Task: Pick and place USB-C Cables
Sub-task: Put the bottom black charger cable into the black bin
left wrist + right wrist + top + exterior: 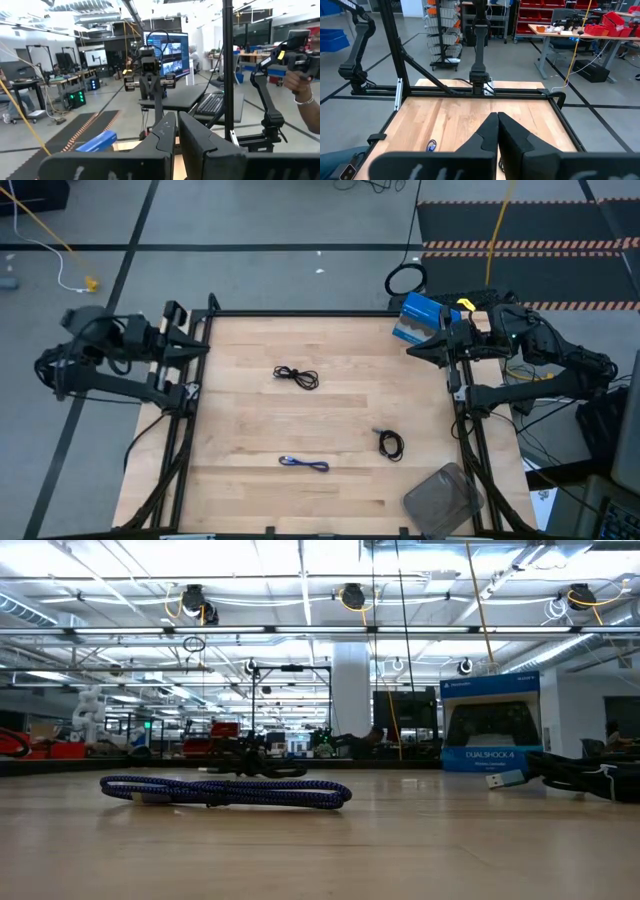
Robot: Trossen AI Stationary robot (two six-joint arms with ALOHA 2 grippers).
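Observation:
Three small coiled cables lie flat on the wooden table. One black cable sits toward the far middle, a second black cable toward the near right, and the blue-purple cable near the front middle. At table height, the blue-purple cable is closest, and the second black cable lies at the right. My left gripper hovers shut over the far left edge. My right gripper hovers shut over the far right edge. Neither touches a cable.
A blue DualShock 4 box stands at the far right corner, by my right gripper. A clear plastic container sits at the near right corner. A large black cable ring lies on the floor beyond the table. A person's hand shows behind.

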